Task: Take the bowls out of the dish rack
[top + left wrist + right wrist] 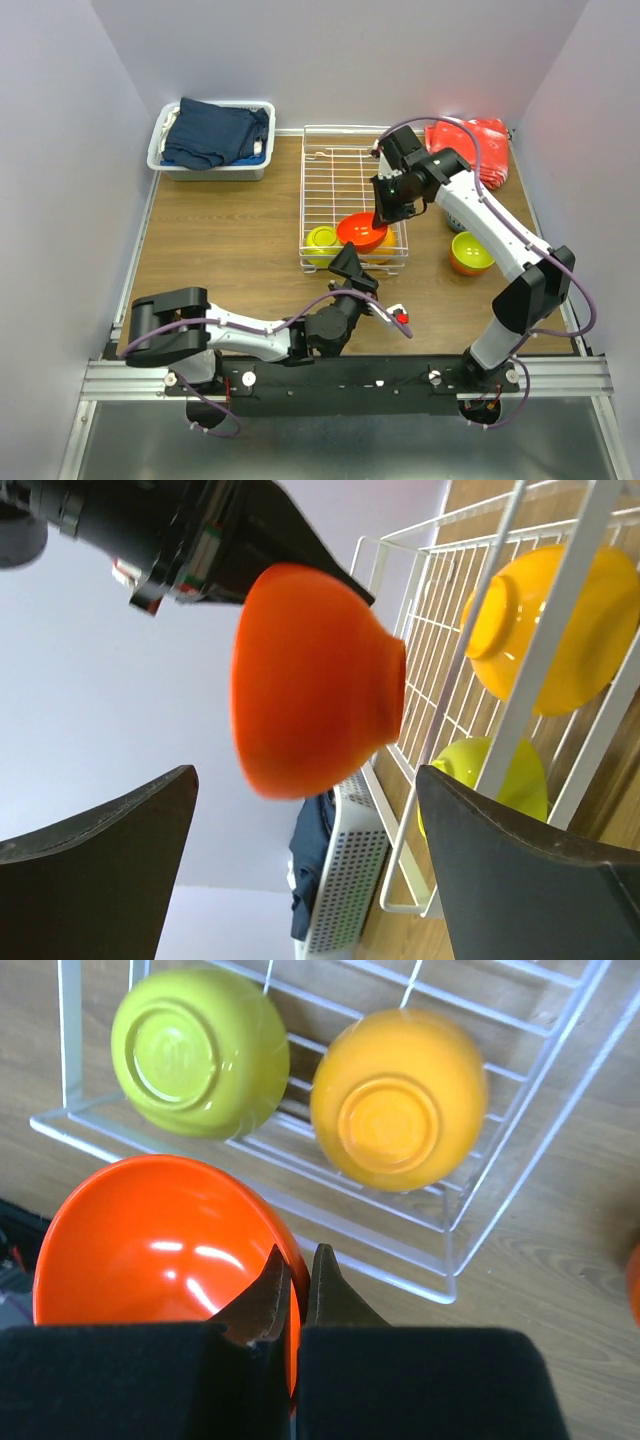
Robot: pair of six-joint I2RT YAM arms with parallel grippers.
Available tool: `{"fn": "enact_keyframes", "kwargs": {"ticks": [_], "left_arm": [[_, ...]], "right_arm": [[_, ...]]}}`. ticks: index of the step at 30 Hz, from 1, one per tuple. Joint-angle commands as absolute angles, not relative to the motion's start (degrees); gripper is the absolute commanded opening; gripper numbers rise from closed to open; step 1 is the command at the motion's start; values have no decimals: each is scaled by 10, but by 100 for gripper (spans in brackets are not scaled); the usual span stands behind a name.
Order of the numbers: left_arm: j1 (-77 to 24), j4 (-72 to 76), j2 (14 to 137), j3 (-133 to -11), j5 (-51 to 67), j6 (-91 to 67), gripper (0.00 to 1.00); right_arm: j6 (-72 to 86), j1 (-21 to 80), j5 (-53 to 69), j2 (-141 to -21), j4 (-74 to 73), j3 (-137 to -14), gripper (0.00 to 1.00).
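Right wrist view first: right gripper [296, 1285] is pinched shut on the rim of the red-orange bowl [160, 1240], one finger inside the bowl and one outside. The bowl hangs over the near end of the dish rack [304, 190]. The left wrist view shows its whole underside in the air, so it sits clear of the wires.

Under it, at the rack's near end, yellow-green bowl [200, 1050] and orange bowl [400, 1100] lie upside down, side by side.

Left gripper [352, 268] is spread wide and empty, just outside the rack's near edge, pointed at the lifted bowl.

Step in hand, as I read it, is carrying this bowl out.
- The grip is a thin pinch on a glossy rim, and the bowl could pivot, so move slowly and keep it level.
- Let the foot clear the rack's near wall before swinging toward the worktop's [220, 240] right edge, where another bowl [471, 253] stands.
- Keep clear of the left fingers. If this is a handover, the left should close on the far rim before the right lets go.
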State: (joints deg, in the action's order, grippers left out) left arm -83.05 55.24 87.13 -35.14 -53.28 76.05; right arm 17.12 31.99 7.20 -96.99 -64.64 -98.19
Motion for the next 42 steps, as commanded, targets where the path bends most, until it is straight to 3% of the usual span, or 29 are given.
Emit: {"fn": "enact_keyframes", "kwargs": {"ticks": [1, 6, 13, 17, 26, 42], "left_arm": [[-839, 488, 803, -386, -563, 659, 99], [-834, 159, 693, -445, -470, 383, 99], [-799, -24, 631, -502, -366, 153, 99], [-705, -111, 590, -527, -262, 17, 99], [-475, -135, 548, -527, -121, -97, 99], [-445, -128, 512, -483, -186, -98, 99]], "right_arm": [[202, 315, -43, -927, -592, -986, 1], [236, 262, -111, -866, -521, -909, 1], [281, 146, -160, -752, -445, -779, 1], [315, 82, -182, -695, -398, -704, 1], [397, -20, -200, -609, -324, -531, 1], [447, -90, -238, -578, -245, -378, 1]]}}
